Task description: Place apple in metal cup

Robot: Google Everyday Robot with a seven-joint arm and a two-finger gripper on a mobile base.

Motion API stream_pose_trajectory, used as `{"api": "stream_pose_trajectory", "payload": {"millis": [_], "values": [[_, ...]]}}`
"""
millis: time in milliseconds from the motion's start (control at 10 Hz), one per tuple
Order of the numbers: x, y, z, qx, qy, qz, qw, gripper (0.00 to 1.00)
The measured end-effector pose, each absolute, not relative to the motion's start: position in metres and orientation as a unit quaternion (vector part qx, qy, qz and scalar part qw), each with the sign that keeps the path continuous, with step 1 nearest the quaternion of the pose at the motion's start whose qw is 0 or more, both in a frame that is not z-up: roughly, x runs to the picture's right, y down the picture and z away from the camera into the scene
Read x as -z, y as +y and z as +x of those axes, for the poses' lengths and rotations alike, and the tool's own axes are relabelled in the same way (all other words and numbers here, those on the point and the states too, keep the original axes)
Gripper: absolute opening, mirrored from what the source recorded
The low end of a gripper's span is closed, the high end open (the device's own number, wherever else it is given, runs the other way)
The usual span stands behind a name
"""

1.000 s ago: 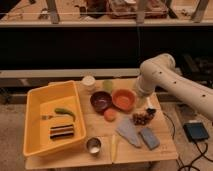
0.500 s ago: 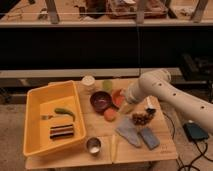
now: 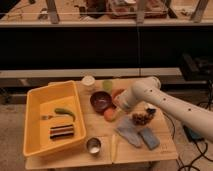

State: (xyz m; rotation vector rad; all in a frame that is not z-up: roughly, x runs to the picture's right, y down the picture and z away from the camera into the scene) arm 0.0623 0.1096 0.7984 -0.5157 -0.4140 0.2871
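- Camera view showed the tool (image 3: 119, 106) low over the middle of the counter (image 3: 100, 128), at the end of the white arm (image 3: 165, 102) that reached in from the right.
- Whether the tool was open or closed could not be told; it sat just beside the apple (image 3: 109, 114), at its upper right, and whether they touched could not be told either.
- Compared with half a second before, the arm had swung further left and down, carrying the tool from over the orange bowl (image 3: 118, 93) to the apple's side.
- That orange bowl was now mostly covered by the arm, with only part of its rim showing.
- The apple lay on the counter where it had been earlier, just below the dark red bowl (image 3: 100, 101).
- The metal cup (image 3: 93, 145) had not moved: it stood upright near the front edge of the counter, just beside the yellow tray (image 3: 37, 97), well apart from the apple.
- A cream-white container (image 3: 88, 82) stood behind the dark red bowl.
- Under the arm lay a dark lumpy thing (image 3: 142, 118), and in front of it a grey cloth (image 3: 129, 134) and a blue sponge (image 3: 150, 138), side by side.
- Inside the yellow tray lay a green curved thing (image 3: 65, 112) and a dark bar (image 3: 62, 132).
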Motion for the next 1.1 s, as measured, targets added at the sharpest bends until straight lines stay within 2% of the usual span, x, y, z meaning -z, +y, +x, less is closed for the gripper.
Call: {"api": "stream_pose_trajectory", "payload": {"millis": [1100], "values": [[-0.856, 0.144, 0.034, -0.147, -0.203, -0.273, 0.929, 0.65]]}}
